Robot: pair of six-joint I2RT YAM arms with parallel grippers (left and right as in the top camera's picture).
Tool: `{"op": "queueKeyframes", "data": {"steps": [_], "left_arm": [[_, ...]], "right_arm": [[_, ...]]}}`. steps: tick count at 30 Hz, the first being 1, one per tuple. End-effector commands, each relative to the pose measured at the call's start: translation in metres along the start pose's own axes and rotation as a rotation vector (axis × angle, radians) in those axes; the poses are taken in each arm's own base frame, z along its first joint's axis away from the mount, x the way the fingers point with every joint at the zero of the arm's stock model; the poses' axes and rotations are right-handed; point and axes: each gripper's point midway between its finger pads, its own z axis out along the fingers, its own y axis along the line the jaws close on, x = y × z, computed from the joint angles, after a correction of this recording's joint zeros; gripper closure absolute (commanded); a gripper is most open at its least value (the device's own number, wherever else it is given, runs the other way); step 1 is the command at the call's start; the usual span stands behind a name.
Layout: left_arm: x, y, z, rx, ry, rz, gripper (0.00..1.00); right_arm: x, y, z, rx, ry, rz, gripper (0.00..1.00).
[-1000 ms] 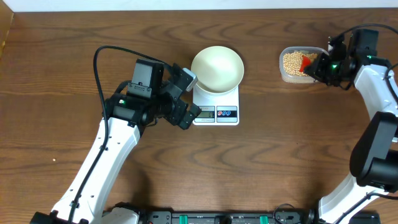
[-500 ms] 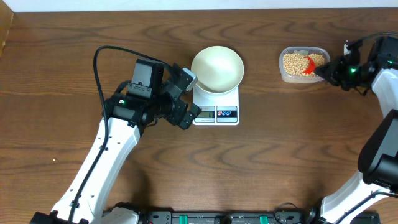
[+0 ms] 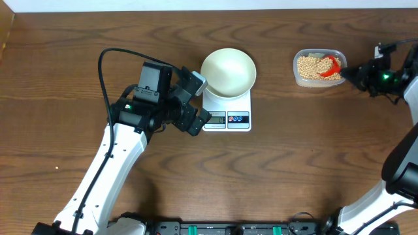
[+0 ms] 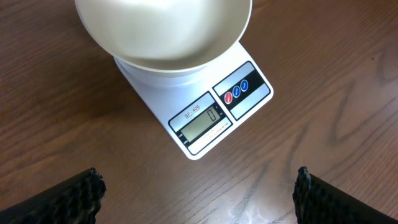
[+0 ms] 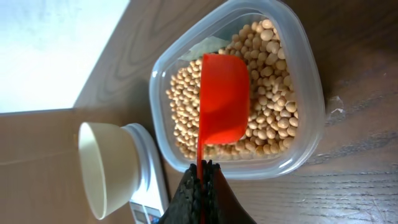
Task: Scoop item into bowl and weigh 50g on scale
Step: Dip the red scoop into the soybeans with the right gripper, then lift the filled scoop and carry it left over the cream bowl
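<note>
Over at 2 o'clock on the table (image 3: 294,163), the right gripper (image 5: 200,173) pinches the thin handle of a red scoop (image 5: 224,99). Its cup lies on the beans (image 5: 273,124) in the clear tub (image 5: 314,118), handle pointing to 3 o'clock. The empty white bowl (image 3: 228,70) sits on the scale (image 4: 205,121), at 9 o'clock from the tub, so the scoop must go that way. The left gripper (image 4: 199,199) is by the scale, jaws wide, holding nothing.

The scale (image 4: 205,115) shows 0 (printed just above the digit: SF 400).
</note>
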Motion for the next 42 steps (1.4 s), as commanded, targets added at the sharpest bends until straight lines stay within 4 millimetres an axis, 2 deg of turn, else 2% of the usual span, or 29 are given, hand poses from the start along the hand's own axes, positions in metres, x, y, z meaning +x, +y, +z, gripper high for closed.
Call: {"op": "queueKeyframes", "data": {"steps": [1,10,24,27,36,42], "left_arm": [[0.000,0.000,0.000,0.001,0.000,-0.006,0.01],[0.000,0.000,0.000,0.001,0.000,-0.006,0.01],[0.000,0.000,0.000,0.002,0.000,-0.006,0.01],[0.000,0.000,0.000,0.001,0.000,-0.006,0.01],[0.000,0.000,0.000,0.001,0.000,-0.006,0.01],[0.000,0.000,0.000,0.001,0.000,-0.006,0.01]], "right_arm": [[-0.001,0.006,-0.007,-0.098,0.004,0.002,0.99],[-0.008,0.010,-0.028,-0.204,-0.022,0.022,0.99],[-0.003,0.050,-0.044,-0.461,0.015,0.012,0.99],[-0.002,0.054,-0.046,-0.483,0.025,0.033,0.99],[0.009,0.073,-0.037,-0.539,0.081,0.028,0.99],[0.023,0.092,-0.019,-0.558,0.144,0.004,0.99]]}}
